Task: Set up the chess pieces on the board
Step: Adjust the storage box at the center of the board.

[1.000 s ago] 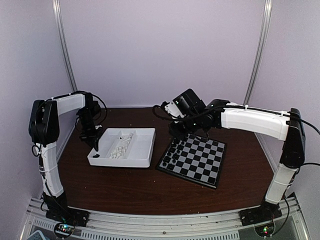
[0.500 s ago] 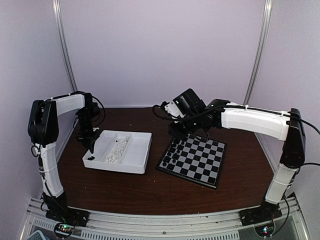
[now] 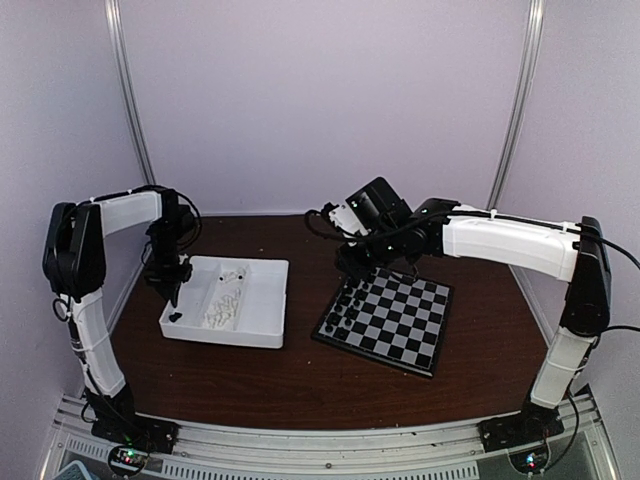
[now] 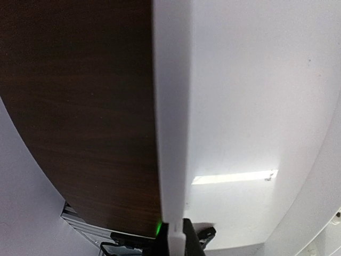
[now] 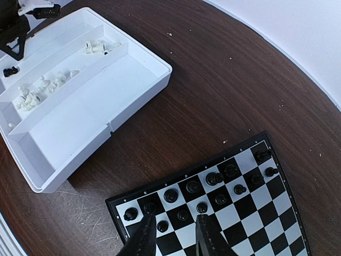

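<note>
On the left, left gripper (image 3: 175, 295) pinching wall of tray (image 3: 225, 335), right gripper (image 5: 173, 220) parted above board (image 5: 256, 209).

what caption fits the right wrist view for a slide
right end effector open above black pieces on the board, white tray nearby

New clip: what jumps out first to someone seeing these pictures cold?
The left pincer is clamped on the left wall of the white tray, where the white pieces lie loose. On the right, black pieces stand in two rows along one edge of the chessboard, with the right pincer open above them.
</note>
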Robot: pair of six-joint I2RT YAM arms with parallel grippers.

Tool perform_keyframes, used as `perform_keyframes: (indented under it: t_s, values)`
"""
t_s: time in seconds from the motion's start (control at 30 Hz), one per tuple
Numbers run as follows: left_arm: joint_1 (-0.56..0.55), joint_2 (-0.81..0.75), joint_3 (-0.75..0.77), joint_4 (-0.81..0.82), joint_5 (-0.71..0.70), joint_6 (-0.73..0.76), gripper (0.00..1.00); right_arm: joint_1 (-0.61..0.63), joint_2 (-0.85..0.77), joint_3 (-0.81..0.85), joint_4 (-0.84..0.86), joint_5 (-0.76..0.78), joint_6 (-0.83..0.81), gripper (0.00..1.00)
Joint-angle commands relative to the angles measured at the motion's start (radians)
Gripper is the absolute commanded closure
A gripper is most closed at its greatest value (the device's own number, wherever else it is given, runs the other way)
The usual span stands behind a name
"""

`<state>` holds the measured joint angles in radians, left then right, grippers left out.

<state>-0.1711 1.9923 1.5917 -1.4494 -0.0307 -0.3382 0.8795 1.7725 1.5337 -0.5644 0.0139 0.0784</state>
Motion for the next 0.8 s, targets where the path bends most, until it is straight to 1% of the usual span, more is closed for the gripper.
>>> perform_keyframes:
  t_s: [0.0,0.17,0.27,0.33,0.37,0.4,0.43,0.53,0.57,0.6,0.7,0.77]
  values:
    - [0.004,-0.088,-0.156,0.159,-0.014,-0.069,1.0,0.004,-0.016,0.02,0.003,-0.007,0.011,0.72]
    - [0.0,-0.166,-0.39,0.386,0.01,-0.109,1.0,0.004,-0.013,0.023,-0.001,-0.012,0.013,0.72]
    - [-0.002,-0.223,-0.494,0.518,0.03,-0.145,1.0,0.005,-0.012,0.025,-0.003,-0.011,0.015,0.72]
    - [-0.004,-0.258,-0.545,0.572,0.063,-0.172,1.0,0.004,-0.01,0.027,-0.004,-0.012,0.016,0.72]
    - [-0.007,-0.278,-0.567,0.593,0.062,-0.189,0.96,0.005,-0.009,0.03,-0.006,-0.012,0.016,0.72]
    - [-0.012,-0.301,-0.586,0.613,0.062,-0.197,0.88,0.005,-0.009,0.032,-0.007,-0.011,0.017,0.72]
    - [-0.015,-0.327,-0.605,0.63,0.06,-0.203,0.82,0.005,-0.007,0.034,-0.008,-0.011,0.017,0.72]
    - [-0.02,-0.396,-0.641,0.647,0.048,-0.205,0.68,0.005,-0.002,0.041,-0.009,-0.012,0.021,0.72]
    - [-0.021,-0.415,-0.647,0.642,0.046,-0.202,0.65,0.004,0.0,0.043,-0.01,-0.012,0.021,0.72]
    - [-0.023,-0.437,-0.651,0.635,0.031,-0.201,0.65,0.005,0.002,0.046,-0.011,-0.012,0.021,0.72]
    - [-0.04,-0.496,-0.667,0.612,0.0,-0.204,0.65,0.004,0.003,0.046,-0.011,-0.012,0.024,0.72]
    - [-0.08,-0.541,-0.675,0.595,-0.021,-0.224,0.65,0.004,0.005,0.047,-0.011,-0.012,0.026,0.72]
